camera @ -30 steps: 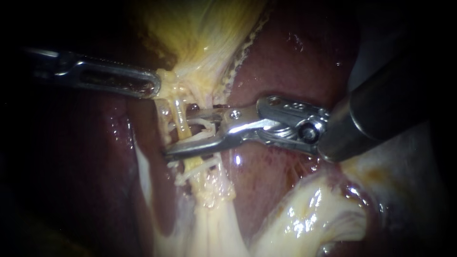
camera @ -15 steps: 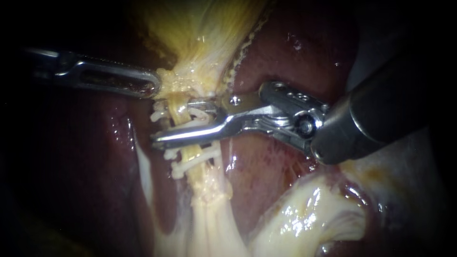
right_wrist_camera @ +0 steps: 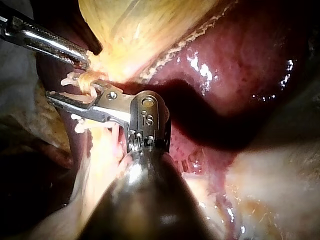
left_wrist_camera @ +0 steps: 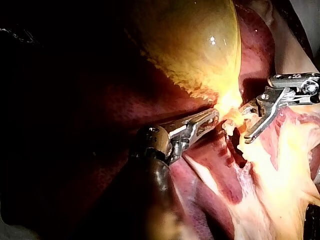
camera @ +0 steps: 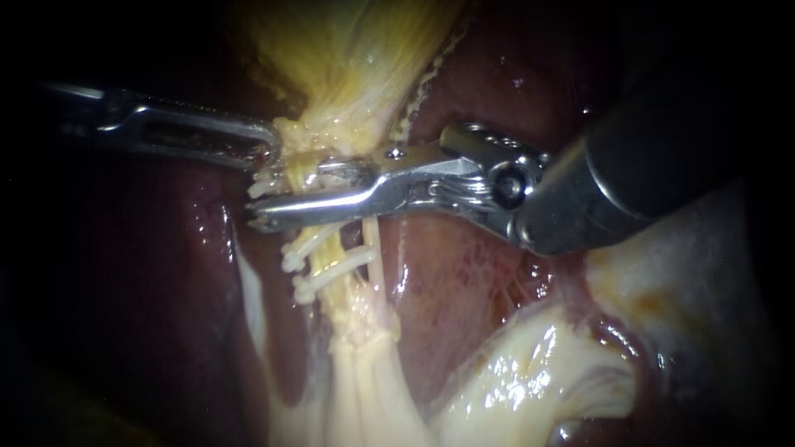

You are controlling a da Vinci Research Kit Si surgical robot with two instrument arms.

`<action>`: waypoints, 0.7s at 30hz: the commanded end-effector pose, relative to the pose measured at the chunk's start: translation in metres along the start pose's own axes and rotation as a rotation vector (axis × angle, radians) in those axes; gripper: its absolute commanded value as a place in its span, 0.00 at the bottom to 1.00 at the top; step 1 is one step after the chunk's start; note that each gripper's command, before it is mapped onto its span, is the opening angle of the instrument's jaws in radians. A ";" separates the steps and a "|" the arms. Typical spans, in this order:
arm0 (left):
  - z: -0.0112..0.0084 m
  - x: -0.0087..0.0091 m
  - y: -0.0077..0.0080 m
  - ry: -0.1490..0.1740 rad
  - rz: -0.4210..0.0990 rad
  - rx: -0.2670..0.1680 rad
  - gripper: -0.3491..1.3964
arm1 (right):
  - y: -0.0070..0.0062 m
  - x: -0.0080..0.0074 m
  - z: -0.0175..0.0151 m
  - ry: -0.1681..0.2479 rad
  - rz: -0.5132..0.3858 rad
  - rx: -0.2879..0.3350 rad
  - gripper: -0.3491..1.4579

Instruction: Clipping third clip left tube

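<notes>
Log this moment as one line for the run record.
left instrument: jaws shut on gallbladder | right instrument: jaws open, clip between them around left tube | two lower clips: on left tube, clear of jaws

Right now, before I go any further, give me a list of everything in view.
liver: one, dark red, behind and on both sides of the tubes
gallbladder: one, yellow, at the top of the endoscope view
tubes: two, a yellow left one and a thinner, pale right one, running down from the gallbladder
clips on the left tube: two, white, just below the right instrument
third clip: one, white, held by the right instrument across the left tube, above the other two
pale tissue: one mass, cream, lower right
left instrument: one, silver, from the left, gripping the gallbladder's neck
right instrument: one, silver tip, dark shaft, from the upper right, straddling the left tube
</notes>
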 end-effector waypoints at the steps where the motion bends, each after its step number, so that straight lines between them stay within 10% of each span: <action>1: 0.0000 0.0000 0.0000 0.000 0.000 0.001 0.00 | 0.0000 0.0001 0.0000 0.000 0.010 0.000 0.24; 8: 0.0000 0.0001 0.0000 0.001 0.000 0.003 0.00 | -0.0001 -0.0001 -0.0002 -0.001 0.062 0.001 0.00; 21: -0.0001 0.0001 0.0001 0.002 0.001 0.004 0.00 | 0.0000 -0.0007 -0.0006 -0.001 0.059 -0.001 0.00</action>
